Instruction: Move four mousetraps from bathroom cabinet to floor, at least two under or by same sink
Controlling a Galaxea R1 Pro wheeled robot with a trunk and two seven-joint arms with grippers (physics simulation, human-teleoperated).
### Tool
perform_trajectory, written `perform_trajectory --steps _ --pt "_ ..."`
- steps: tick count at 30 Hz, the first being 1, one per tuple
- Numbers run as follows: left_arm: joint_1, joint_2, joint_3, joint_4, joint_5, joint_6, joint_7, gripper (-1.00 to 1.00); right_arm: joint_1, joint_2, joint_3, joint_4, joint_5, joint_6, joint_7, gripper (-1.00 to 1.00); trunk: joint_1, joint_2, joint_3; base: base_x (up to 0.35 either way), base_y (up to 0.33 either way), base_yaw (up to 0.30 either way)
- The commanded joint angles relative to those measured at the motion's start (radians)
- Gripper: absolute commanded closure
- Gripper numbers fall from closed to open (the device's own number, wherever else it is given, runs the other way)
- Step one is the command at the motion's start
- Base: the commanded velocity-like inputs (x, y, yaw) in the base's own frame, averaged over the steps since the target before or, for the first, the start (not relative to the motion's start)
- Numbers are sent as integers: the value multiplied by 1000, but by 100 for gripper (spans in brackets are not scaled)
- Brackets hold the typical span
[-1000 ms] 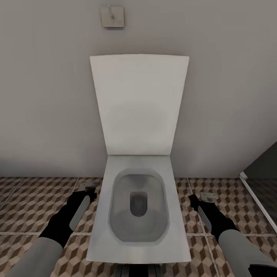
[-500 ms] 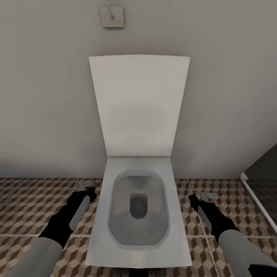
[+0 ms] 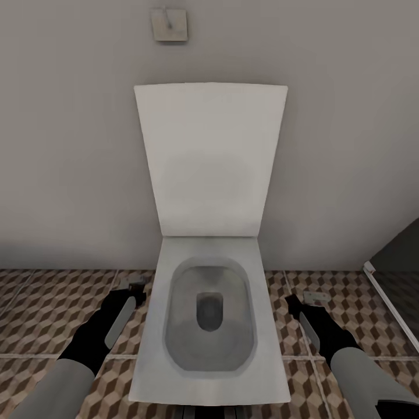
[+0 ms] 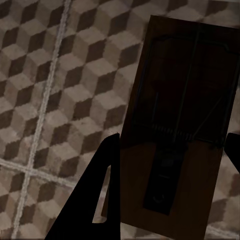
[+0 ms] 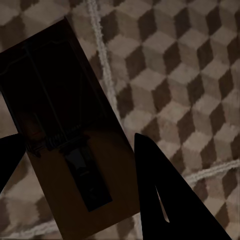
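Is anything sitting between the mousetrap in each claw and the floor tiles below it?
Nothing visible. The left claw grips a mousetrap over bare bathroom floor; likewise the right claw's mousetrap. The toilet stands between the arms.

A matt dark-brown wooden mousetrap (image 4: 182, 125) with thin metal wire lies against the left gripper (image 4: 170, 165); another mousetrap (image 5: 65, 135) looks alike. The bathroom floor (image 3: 35, 302) shows matt patterned tile; the toilet (image 3: 209, 326) appears smooth white ceramic.

cube-patterned bathroom floor (image 3: 35, 308) under white toilet (image 3: 209, 326)
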Motion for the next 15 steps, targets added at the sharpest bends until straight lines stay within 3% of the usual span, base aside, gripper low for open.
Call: perform_trajectory --steps 1,9,15 --pt "-1 2 -4 3 11 1 9 100 0 0 0 1 -9 4 -3 100 0 0 -1 0 0 0" --pt "-1 20 -4 132 15 -39 1 100 -1 -2 -1 70 -14 -9 -1 100 0 0 -1 0 0 0" --pt "-1 17 -8 312 13 -203 -3 100 -1 0 -1 204 -13 -119 2 100 0 0 -1 0 0 0"
